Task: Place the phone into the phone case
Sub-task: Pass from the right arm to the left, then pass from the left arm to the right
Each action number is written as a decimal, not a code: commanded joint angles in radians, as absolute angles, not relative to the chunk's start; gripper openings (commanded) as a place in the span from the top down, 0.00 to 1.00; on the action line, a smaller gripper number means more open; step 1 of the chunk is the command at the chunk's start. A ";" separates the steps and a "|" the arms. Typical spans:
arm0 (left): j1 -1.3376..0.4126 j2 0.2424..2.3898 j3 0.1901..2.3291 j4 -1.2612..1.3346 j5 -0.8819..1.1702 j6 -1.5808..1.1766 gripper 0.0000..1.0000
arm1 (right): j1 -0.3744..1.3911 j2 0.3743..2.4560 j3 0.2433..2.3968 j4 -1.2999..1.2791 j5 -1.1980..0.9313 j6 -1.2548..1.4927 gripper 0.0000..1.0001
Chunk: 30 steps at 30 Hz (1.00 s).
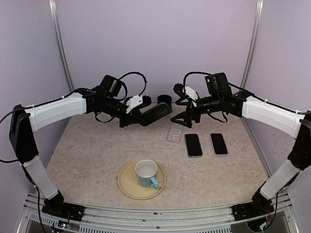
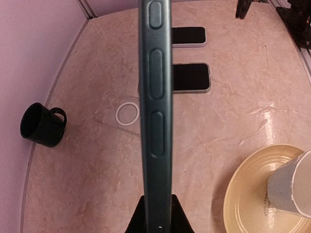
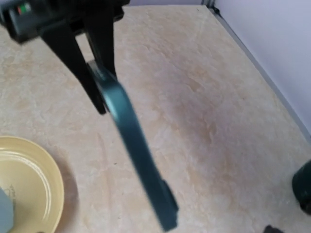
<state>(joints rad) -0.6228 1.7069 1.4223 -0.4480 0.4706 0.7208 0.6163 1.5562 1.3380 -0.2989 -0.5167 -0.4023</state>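
Observation:
My left gripper (image 1: 137, 112) is shut on one end of a dark teal phone (image 1: 156, 111) and holds it in the air above the back of the table. The left wrist view shows the phone (image 2: 155, 97) edge-on, its side buttons facing me, with the gripper (image 2: 156, 221) clamping its near end. A clear phone case (image 1: 174, 133) with a white ring lies flat on the table below; it also shows as the case (image 2: 121, 114). My right gripper (image 1: 179, 107) stands open just beyond the phone's free end, holding nothing. In the right wrist view the phone (image 3: 138, 150) crosses diagonally.
Two dark-screened phones (image 1: 193, 144) (image 1: 219, 144) lie side by side right of the case. A black mug (image 1: 164, 99) stands at the back. A beige plate (image 1: 127, 187) carrying a pale cup (image 1: 146, 174) sits near the front.

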 commanded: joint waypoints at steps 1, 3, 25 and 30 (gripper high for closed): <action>-0.628 1.737 1.555 -0.654 0.606 0.711 1.00 | 0.614 1.531 1.364 -0.287 -0.593 -0.460 0.06; -0.634 1.765 1.579 -0.693 0.606 0.703 1.00 | 0.615 1.549 1.386 -0.302 -0.624 -0.461 0.08; -0.649 1.808 1.614 -0.753 0.652 0.701 1.00 | 0.684 1.704 1.506 -0.455 -0.676 -0.472 0.37; -0.649 1.809 1.614 -0.756 0.652 0.702 1.00 | 0.690 1.730 1.526 -0.487 -0.690 -0.475 0.50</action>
